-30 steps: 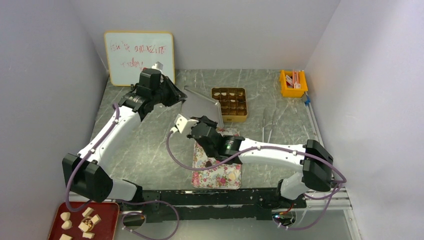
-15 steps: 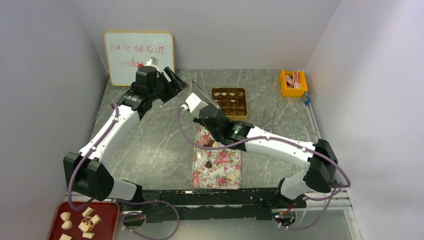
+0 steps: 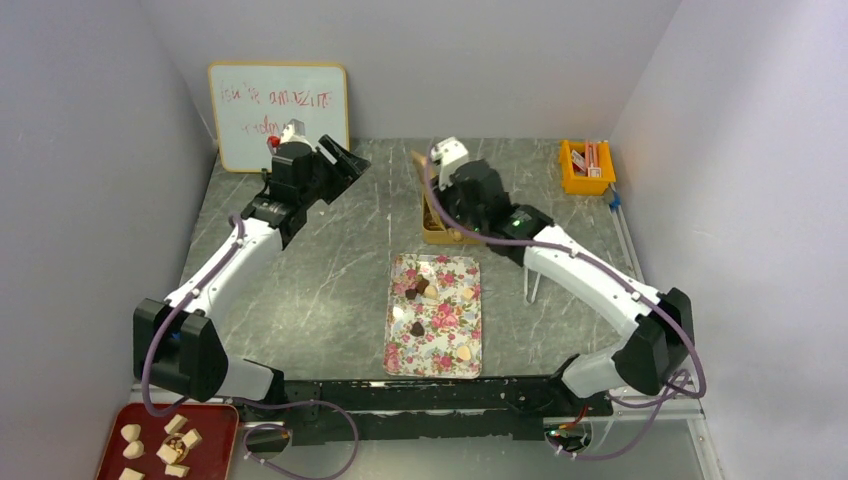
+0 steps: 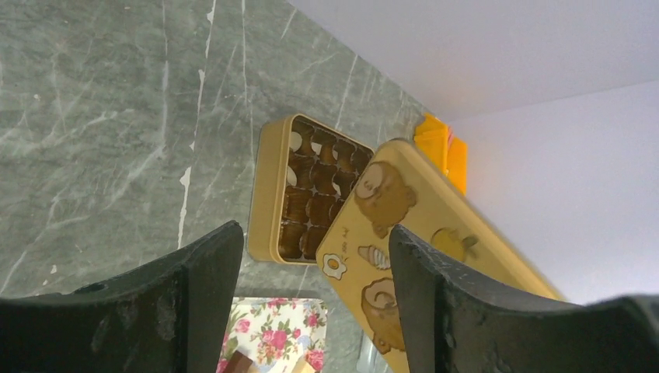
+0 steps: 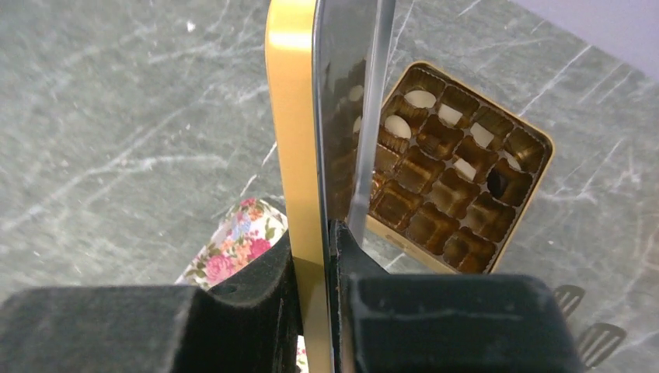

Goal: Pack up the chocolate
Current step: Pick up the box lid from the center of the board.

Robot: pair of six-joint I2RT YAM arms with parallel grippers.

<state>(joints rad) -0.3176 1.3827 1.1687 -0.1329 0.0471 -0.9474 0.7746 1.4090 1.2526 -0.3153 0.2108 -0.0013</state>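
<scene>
Now in hand: lid handling, I judge; packing looks unfinished.
Right gripper [image 5: 315,260]: clamped on bear-print tin lid [image 5: 291,116], held edge-on by gold box [image 5: 536,155].
Left gripper [image 4: 315,264]: spread wide, empty.
Chocolate [image 3: 417,328]: several on floral tray [image 3: 400,355]; some in box cells.
Next: bring lid over gold box.

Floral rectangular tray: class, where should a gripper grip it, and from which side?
Probably the thin rim of the floral rectangular tray at its near left corner, coming from above with one finger inside. It lies flat, so only the rim can be pinched, and the small brown and cream sweets sit elsewhere.
</scene>
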